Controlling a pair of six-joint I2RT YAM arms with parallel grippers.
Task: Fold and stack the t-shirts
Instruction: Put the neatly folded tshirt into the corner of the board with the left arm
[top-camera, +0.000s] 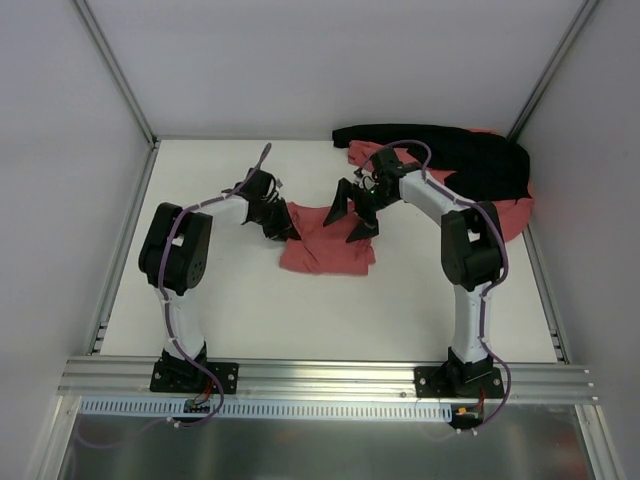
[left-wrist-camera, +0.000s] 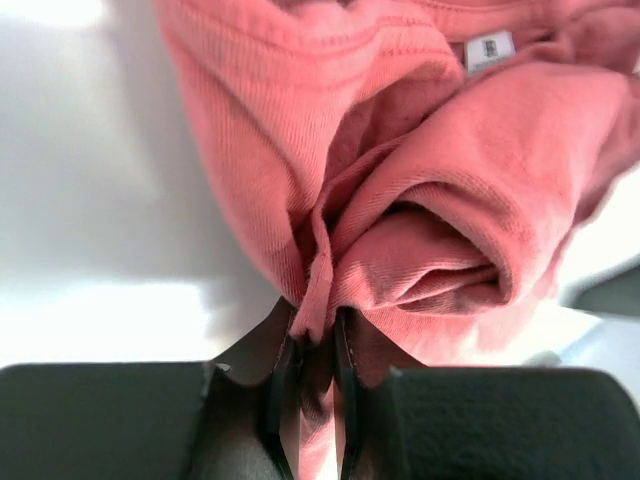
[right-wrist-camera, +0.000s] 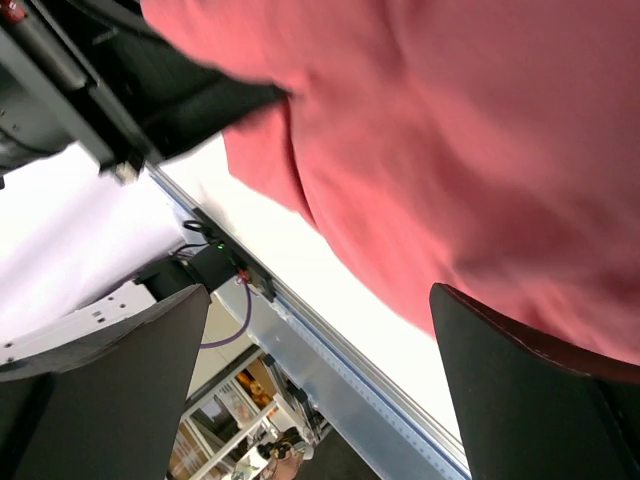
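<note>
A crumpled salmon-red t-shirt (top-camera: 330, 250) lies in the middle of the white table (top-camera: 300, 320). My left gripper (top-camera: 283, 225) is at its left edge, shut on a pinched fold of the cloth; in the left wrist view the fold (left-wrist-camera: 318, 300) sits between the two closed fingers, and a white neck label (left-wrist-camera: 490, 48) shows further up. My right gripper (top-camera: 349, 215) hovers over the shirt's upper right part with its fingers spread wide and nothing between them. From the right wrist, the shirt (right-wrist-camera: 480, 150) fills the upper right beyond the open gripper (right-wrist-camera: 320, 300).
At the back right lies a heap of more salmon-red t-shirts (top-camera: 515, 210) under a black cloth (top-camera: 470, 155). White walls close in the left, back and right. An aluminium rail (top-camera: 320, 378) runs along the near edge by the arm bases.
</note>
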